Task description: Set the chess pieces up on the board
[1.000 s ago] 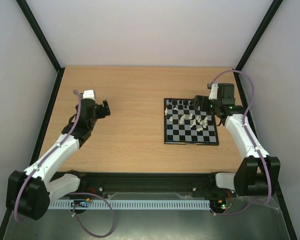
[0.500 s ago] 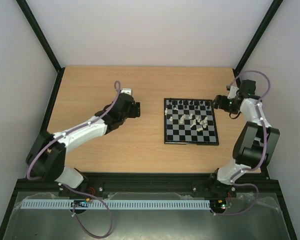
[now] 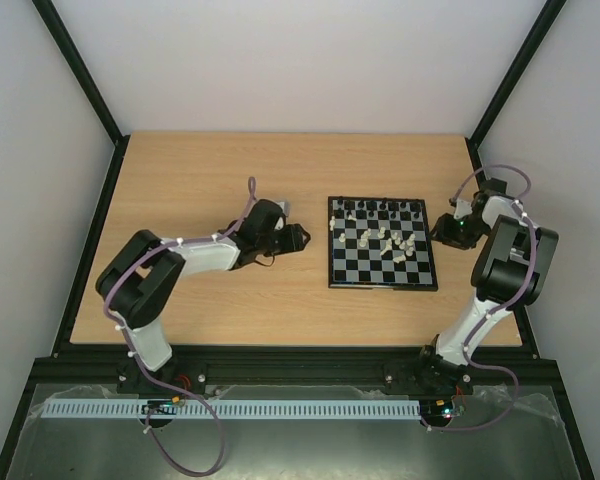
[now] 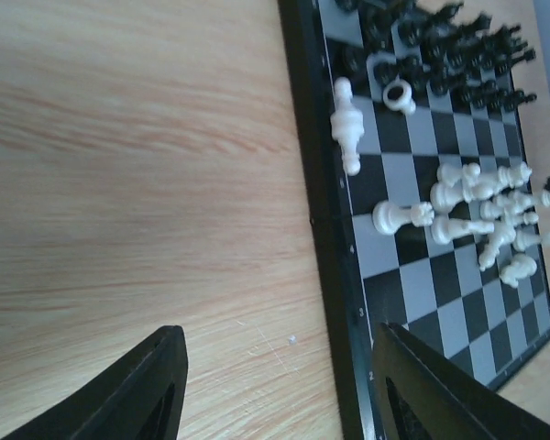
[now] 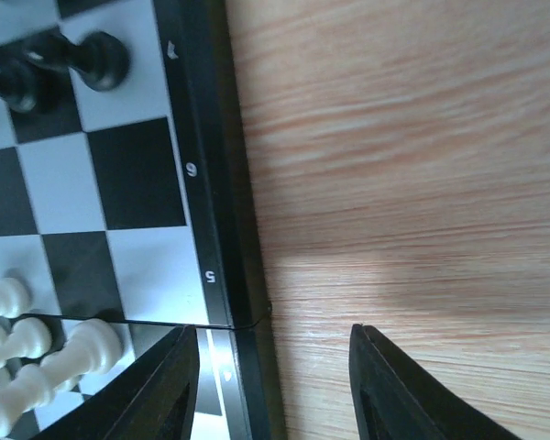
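Note:
The board [image 3: 381, 243] lies right of the table's centre, with black pieces [image 3: 380, 208] along its far rows and cream-white pieces [image 3: 398, 243] scattered mid-board, some lying down. My left gripper [image 3: 302, 238] is open and empty just left of the board's left rim [image 4: 323, 211]; both fingers are short of the rim. White pieces [image 4: 481, 206] and black pieces [image 4: 440, 50] show in the left wrist view. My right gripper [image 3: 438, 229] is open and empty at the board's right rim [image 5: 222, 211]. Black pieces [image 5: 64, 60] and white pieces [image 5: 46, 362] show there.
The wooden table [image 3: 230, 290] is walled by black frame posts and pale panels on three sides. A black rail [image 3: 300, 365] runs along the near edge.
The left arm has swung inward toward the board. The left gripper moved right to the board's left rim. The right gripper pulled back off the board to its right rim.

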`<action>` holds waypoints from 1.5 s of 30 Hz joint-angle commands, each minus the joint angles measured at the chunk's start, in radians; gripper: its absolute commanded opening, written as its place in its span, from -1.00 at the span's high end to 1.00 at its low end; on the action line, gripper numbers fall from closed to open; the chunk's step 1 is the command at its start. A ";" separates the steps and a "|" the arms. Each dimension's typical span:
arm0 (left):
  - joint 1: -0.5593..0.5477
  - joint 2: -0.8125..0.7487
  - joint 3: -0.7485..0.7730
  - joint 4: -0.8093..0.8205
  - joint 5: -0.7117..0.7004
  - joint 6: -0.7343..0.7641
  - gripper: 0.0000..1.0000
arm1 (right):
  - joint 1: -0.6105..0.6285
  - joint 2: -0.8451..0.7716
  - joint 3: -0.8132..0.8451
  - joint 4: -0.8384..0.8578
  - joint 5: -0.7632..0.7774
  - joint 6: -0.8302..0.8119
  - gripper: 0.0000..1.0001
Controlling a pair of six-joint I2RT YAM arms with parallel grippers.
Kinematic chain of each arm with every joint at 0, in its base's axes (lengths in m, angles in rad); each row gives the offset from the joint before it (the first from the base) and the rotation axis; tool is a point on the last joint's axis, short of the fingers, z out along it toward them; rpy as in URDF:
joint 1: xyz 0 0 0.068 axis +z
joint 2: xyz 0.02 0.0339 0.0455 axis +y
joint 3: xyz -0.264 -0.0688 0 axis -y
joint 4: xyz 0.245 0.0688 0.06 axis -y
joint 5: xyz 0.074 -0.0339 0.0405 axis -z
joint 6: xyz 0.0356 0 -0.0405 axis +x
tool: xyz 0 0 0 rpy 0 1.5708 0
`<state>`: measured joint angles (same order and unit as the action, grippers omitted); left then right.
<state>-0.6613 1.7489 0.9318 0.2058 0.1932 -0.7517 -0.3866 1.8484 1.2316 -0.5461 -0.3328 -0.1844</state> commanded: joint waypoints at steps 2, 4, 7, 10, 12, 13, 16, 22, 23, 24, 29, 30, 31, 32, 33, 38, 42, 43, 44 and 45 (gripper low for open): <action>-0.016 0.069 0.008 0.133 0.134 -0.113 -0.14 | -0.003 0.053 0.009 -0.083 -0.011 -0.029 0.16; -0.020 0.098 0.016 0.142 0.151 -0.124 -0.11 | -0.003 0.066 0.009 -0.084 -0.013 -0.031 0.21; -0.031 0.140 0.039 0.143 0.171 -0.133 -0.06 | -0.003 0.080 0.007 -0.084 -0.015 -0.034 0.26; -0.041 0.167 0.057 0.144 0.171 -0.140 -0.06 | -0.003 0.089 0.008 -0.088 -0.018 -0.037 0.30; -0.048 0.182 0.067 0.146 0.174 -0.145 -0.06 | -0.003 0.093 0.006 -0.094 -0.026 -0.048 0.31; -0.051 0.188 0.071 0.145 0.175 -0.147 -0.05 | -0.002 0.096 0.006 -0.097 -0.031 -0.053 0.32; -0.061 0.207 0.085 0.140 0.174 -0.147 -0.06 | -0.003 0.100 0.000 -0.099 -0.040 -0.064 0.34; -0.070 0.224 0.091 0.136 0.180 -0.149 -0.02 | -0.002 0.105 -0.025 -0.107 -0.092 -0.097 0.36; -0.070 0.225 0.090 0.135 0.179 -0.149 -0.01 | -0.003 0.106 -0.028 -0.109 -0.098 -0.104 0.37; -0.070 0.226 0.089 0.134 0.179 -0.149 -0.01 | -0.003 0.108 -0.031 -0.112 -0.103 -0.111 0.37; -0.070 0.228 0.085 0.122 0.175 -0.139 -0.01 | 0.004 0.110 -0.050 -0.122 -0.127 -0.147 0.40; -0.070 0.227 0.085 0.120 0.173 -0.135 -0.01 | 0.009 0.107 -0.053 -0.124 -0.129 -0.155 0.41; -0.070 0.227 0.084 0.117 0.170 -0.134 0.00 | 0.015 0.105 -0.057 -0.125 -0.129 -0.161 0.42; -0.070 0.226 0.082 0.114 0.168 -0.131 0.00 | 0.021 0.102 -0.062 -0.124 -0.128 -0.165 0.43; -0.070 0.226 0.082 0.112 0.167 -0.130 0.00 | 0.028 0.099 -0.066 -0.122 -0.127 -0.167 0.42; -0.070 0.220 0.072 0.109 0.158 -0.125 0.03 | 0.074 0.083 -0.089 -0.110 -0.117 -0.168 0.44; -0.070 0.205 0.054 0.102 0.147 -0.123 0.07 | 0.113 0.068 -0.106 -0.102 -0.104 -0.166 0.45; -0.070 0.198 0.046 0.100 0.145 -0.123 0.09 | 0.123 0.063 -0.108 -0.102 -0.103 -0.164 0.45; -0.070 0.190 0.038 0.097 0.144 -0.123 0.10 | 0.129 0.059 -0.111 -0.100 -0.103 -0.163 0.45; -0.072 0.178 0.027 0.094 0.143 -0.124 0.11 | 0.137 0.054 -0.113 -0.102 -0.103 -0.161 0.45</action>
<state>-0.7242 1.9610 0.9936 0.3206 0.3473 -0.8814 -0.2974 1.8938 1.1713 -0.5739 -0.4583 -0.3294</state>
